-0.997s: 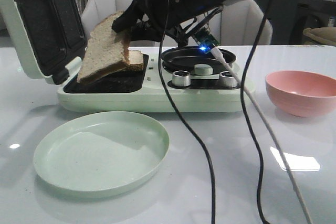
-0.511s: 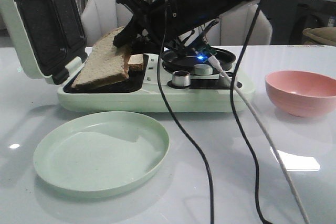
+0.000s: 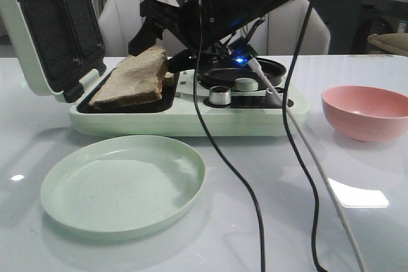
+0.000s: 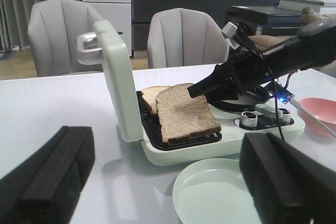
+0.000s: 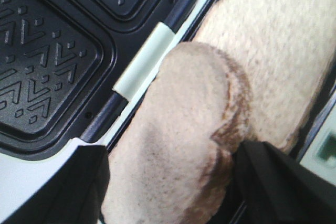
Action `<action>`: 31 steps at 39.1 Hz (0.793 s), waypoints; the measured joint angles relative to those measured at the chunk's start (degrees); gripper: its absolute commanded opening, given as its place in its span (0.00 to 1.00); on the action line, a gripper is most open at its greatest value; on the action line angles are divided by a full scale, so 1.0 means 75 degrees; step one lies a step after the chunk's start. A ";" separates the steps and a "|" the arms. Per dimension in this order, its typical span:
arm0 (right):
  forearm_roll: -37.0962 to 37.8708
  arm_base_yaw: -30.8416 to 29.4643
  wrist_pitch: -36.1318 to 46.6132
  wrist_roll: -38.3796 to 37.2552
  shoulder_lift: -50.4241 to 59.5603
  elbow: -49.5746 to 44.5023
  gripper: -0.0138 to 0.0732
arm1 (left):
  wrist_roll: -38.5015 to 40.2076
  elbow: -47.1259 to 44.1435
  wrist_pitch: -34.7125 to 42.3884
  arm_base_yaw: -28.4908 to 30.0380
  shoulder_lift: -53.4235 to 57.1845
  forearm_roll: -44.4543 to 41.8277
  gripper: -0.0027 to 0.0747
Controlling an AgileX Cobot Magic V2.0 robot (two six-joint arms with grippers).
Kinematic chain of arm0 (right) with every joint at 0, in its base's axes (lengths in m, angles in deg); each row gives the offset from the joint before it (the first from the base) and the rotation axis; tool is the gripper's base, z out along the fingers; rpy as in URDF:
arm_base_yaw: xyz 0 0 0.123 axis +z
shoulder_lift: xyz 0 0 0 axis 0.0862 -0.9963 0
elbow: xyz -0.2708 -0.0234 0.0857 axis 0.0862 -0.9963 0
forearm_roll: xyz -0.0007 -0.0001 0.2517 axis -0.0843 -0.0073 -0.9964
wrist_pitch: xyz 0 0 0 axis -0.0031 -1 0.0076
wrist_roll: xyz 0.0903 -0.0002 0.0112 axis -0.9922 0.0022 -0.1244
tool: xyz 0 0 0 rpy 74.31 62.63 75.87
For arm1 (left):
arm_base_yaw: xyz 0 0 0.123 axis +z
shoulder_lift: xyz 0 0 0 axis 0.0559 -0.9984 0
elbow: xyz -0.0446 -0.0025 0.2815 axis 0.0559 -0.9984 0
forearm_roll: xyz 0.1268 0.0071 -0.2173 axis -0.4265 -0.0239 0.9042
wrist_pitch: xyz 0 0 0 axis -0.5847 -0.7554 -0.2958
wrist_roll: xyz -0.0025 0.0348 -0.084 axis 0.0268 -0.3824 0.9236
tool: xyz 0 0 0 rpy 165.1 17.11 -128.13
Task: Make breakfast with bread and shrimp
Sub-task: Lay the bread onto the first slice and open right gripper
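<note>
Two bread slices lie on the open sandwich maker's (image 3: 178,120) dark lower plate. The top slice (image 3: 134,78) rests slanted over the lower slice (image 4: 152,95); both also show in the right wrist view, top (image 5: 178,145) and lower (image 5: 278,51). My right gripper (image 3: 159,46) hangs just over the top slice's rear edge, its fingers (image 5: 63,187) wide apart and not gripping; it also shows in the left wrist view (image 4: 197,88). My left gripper (image 4: 157,182) is open and empty, well above the table in front of the maker. No shrimp is visible.
An empty pale-green plate (image 3: 124,183) sits in front of the maker. A pink bowl (image 3: 366,111) stands at the right. The maker's lid (image 3: 54,30) stands upright at the left. A black pan (image 3: 268,67), a pale-green knob (image 3: 247,84) and metal dials (image 3: 220,95) sit on the maker's right half. Cables (image 3: 223,157) hang from the right arm.
The top slice, held tilted up a second ago, has come down slanted onto the lower slice. My right gripper has let it go and opened above it.
</note>
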 measured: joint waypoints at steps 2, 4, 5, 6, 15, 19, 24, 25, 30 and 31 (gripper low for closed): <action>0.0293 0.0000 0.0033 -0.0095 0.0000 0.0147 0.85 | 0.0000 0.0000 0.0000 0.0000 0.0000 0.0000 0.83; 0.0693 0.0000 0.0045 -0.0269 0.0000 0.0323 0.85 | 0.0000 0.0000 0.0000 0.0000 0.0000 0.0000 0.83; 0.0921 0.0000 0.0051 -0.0369 0.0000 0.0407 0.85 | 0.0000 0.0000 0.0000 0.0000 0.0000 0.0000 0.83; 0.1115 0.0000 0.0049 -0.0448 0.0000 0.0469 0.85 | 0.0000 0.0000 0.0000 0.0000 0.0000 0.0000 0.83; 0.4380 0.0013 0.0016 -0.2219 0.0113 0.1020 0.85 | 0.0000 0.0000 0.0000 0.0000 0.0000 0.0000 0.83; 0.6061 0.0013 -0.0188 -0.3252 0.0423 0.1103 0.85 | 0.0000 0.0000 0.0000 0.0000 0.0000 0.0000 0.83; 0.7754 0.0013 -0.0569 -0.4541 0.1026 0.1133 0.85 | 0.0000 0.0000 0.0000 0.0000 0.0000 0.0000 0.83; 0.7945 0.0013 -0.0678 -0.4817 0.1140 0.1133 0.85 | 0.0000 0.0000 0.0000 0.0000 0.0000 0.0000 0.83; 0.8523 -0.0069 -0.1281 -0.5626 0.1837 0.1133 0.85 | 0.0000 0.0000 0.0000 0.0000 0.0000 0.0000 0.83; 0.8555 -0.0105 -0.1409 -0.5694 0.1990 0.1133 0.85 | 0.0000 0.0000 0.0000 0.0000 0.0000 0.0000 0.83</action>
